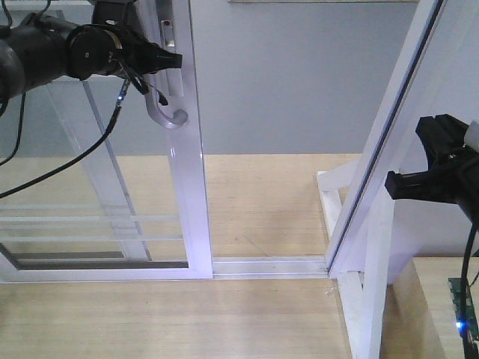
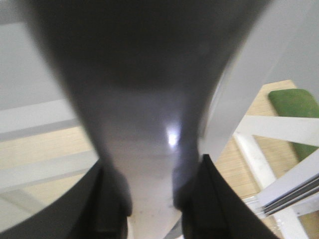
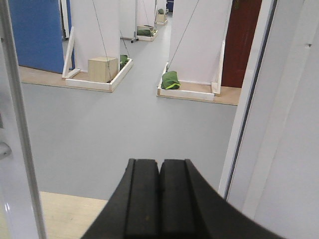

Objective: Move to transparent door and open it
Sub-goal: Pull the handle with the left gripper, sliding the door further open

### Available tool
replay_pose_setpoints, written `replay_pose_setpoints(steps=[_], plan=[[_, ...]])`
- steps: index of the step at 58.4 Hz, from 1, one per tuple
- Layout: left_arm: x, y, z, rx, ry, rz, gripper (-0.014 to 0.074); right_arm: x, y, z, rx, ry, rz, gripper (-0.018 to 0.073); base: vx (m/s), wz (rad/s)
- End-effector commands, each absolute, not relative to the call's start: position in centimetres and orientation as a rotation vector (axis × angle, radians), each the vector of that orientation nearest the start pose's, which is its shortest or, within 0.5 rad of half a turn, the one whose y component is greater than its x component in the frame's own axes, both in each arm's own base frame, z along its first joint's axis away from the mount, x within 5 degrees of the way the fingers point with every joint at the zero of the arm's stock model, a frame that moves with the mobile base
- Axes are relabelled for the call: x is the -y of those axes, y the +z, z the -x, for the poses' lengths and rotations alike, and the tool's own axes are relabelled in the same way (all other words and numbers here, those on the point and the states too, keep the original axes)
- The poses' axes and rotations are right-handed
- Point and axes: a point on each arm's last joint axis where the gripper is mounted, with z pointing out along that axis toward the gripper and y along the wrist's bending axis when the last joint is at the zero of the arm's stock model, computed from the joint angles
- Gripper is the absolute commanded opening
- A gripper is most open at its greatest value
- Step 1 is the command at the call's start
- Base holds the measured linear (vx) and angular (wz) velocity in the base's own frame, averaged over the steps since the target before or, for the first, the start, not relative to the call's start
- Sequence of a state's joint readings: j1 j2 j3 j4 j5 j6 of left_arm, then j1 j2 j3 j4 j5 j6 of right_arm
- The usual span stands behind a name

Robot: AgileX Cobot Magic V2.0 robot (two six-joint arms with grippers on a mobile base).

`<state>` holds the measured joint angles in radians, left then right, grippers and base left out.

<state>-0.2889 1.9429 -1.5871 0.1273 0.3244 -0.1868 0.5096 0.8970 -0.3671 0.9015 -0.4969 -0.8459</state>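
Note:
The transparent door [image 1: 191, 187] stands at the left of the front view, clear glass with thin white bars in a white frame. Its curved grey pull handle [image 1: 171, 112] is on the right side rail. My left gripper [image 1: 165, 66] is shut on this handle near its top. In the left wrist view the blurred grey handle [image 2: 149, 144] fills the space between my two black fingers [image 2: 112, 209]. A wide gap lies between the door's rail and the white frame post [image 1: 389, 142]. My right gripper [image 3: 159, 167] is shut and empty; it also shows at the right edge of the front view [image 1: 430, 170].
A white floor track [image 1: 269, 265] runs between the door and the post over the wooden floor. Beyond lies grey floor with white partitions, a wooden box [image 3: 102, 68] and a green bag [image 3: 170, 79]. A white wooden brace [image 1: 367, 299] stands beside the post.

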Motion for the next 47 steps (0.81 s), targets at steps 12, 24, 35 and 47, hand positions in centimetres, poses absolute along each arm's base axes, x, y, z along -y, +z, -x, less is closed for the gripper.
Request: replay_pose_setpoints(steps=[12, 24, 35, 47], plan=[[9.6, 38.1, -43.3, -1.724, -0.155, -0.17, 0.0, -5.2, 28.6, -17.0, -1.584, 0.014, 0.126, -0.0005, 0.0, 0.0], [7.5, 38.9, -43.0, -1.73, -0.114, -0.132, 0.0, -5.2, 28.6, -17.0, -1.585, 0.015, 0.127, -0.0005, 0.0, 0.0], [5.0, 39.9, -42.7, -1.716, -0.054, -0.098, 0.0, -5.2, 28.6, -17.0, -1.589, 0.018, 0.13, -0.0005, 0.0, 0.0], [2.2, 40.4, -42.3, -1.74, 0.002, -0.041, 0.0, -5.2, 28.6, -17.0, -1.589, 0.02, 0.128, -0.0005, 0.0, 0.0]])
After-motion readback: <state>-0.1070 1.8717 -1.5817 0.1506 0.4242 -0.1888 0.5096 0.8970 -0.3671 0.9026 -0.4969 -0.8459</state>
